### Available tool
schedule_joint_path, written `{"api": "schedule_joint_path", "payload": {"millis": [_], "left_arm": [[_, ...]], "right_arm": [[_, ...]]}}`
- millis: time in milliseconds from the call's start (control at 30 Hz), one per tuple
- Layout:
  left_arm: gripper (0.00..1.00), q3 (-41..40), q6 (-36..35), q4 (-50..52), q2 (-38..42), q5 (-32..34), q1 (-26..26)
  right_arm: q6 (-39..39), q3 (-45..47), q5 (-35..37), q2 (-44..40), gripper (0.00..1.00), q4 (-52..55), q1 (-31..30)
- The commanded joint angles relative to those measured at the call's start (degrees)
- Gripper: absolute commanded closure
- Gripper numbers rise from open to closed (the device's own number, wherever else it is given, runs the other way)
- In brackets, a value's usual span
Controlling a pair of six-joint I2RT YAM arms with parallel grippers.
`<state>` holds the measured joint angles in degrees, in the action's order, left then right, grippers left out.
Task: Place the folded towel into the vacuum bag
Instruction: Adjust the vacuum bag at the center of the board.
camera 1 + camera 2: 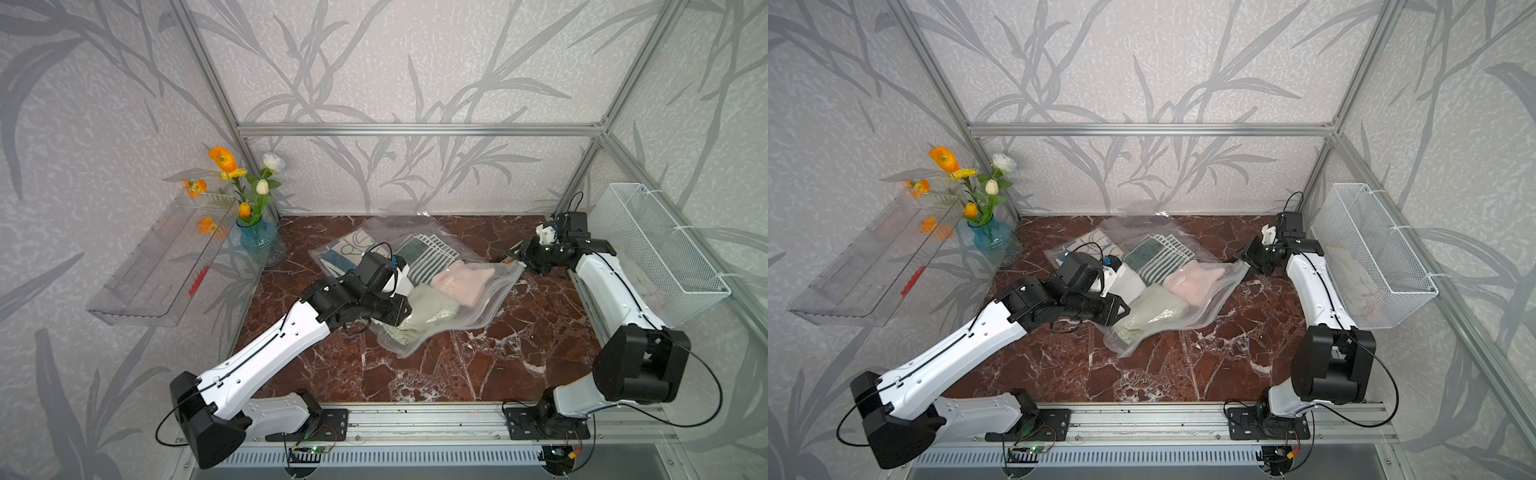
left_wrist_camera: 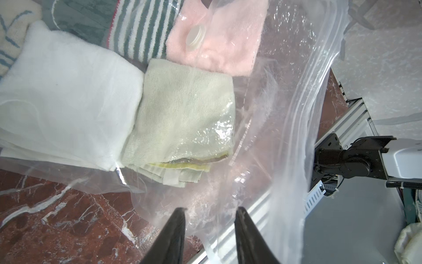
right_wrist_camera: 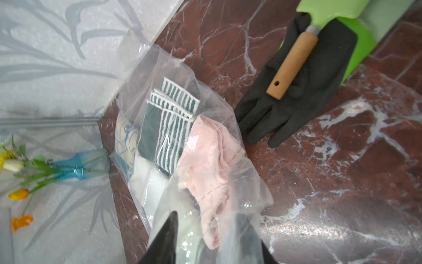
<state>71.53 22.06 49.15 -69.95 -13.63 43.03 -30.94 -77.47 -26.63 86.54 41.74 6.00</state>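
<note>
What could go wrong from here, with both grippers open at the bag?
1. Loose film of the vacuum bag drapes over a finger of the right gripper; pulling away could drag the bag.
2. The pale green towel sits near the bag's edge by the left gripper, so a tug on the film might shift it.
3. The black glove and trowel lie close beside the bag; a wide right-arm swing may knock them.

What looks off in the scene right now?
A black glove with a wooden-handled tool on it lies on the table beside the vacuum bag, unrelated to towels. The pale green towel has its layers splayed at one corner.
</note>
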Motion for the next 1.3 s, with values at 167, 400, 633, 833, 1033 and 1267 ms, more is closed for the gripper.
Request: {"api": "schedule_joint_path", "payload": {"millis": [167, 400, 633, 833, 1033, 1267], "left_arm": [[0.56, -0.03, 2.95, -5.8, -4.58, -2.04, -0.31], [0.56, -3.62, 5.58, -12.64, -11.41, -1.23, -0.29], [0.57, -5.84, 7.99, -18.01, -20.2, -0.37, -0.13], [0.57, -9.43, 9.04, -22.25, -25.19, 3.83, -0.73], [0.59, -11.47, 11.19, -24.39, -29.64, 11.92, -2.29], [0.58, -9.04, 12.99, -17.13, -32.0, 24.13, -7.59]], "right_arm": [[10.11, -8.05, 18.89, -1.53, 0.44, 9.44, -6.33], [11.4, -6.19, 22.05, -2.16, 0.41, 6.18, -11.11], [10.59, 1.38, 16.15, 5.29, 0.53, 1.23, -19.35], [11.23, 7.71, 13.83, 10.79, 0.66, -3.13, -21.78], [11.21, 11.41, 12.98, 16.51, 0.71, -5.5, -24.55], [6.8, 12.44, 7.09, 21.27, 0.73, -10.27, -29.74]]}}
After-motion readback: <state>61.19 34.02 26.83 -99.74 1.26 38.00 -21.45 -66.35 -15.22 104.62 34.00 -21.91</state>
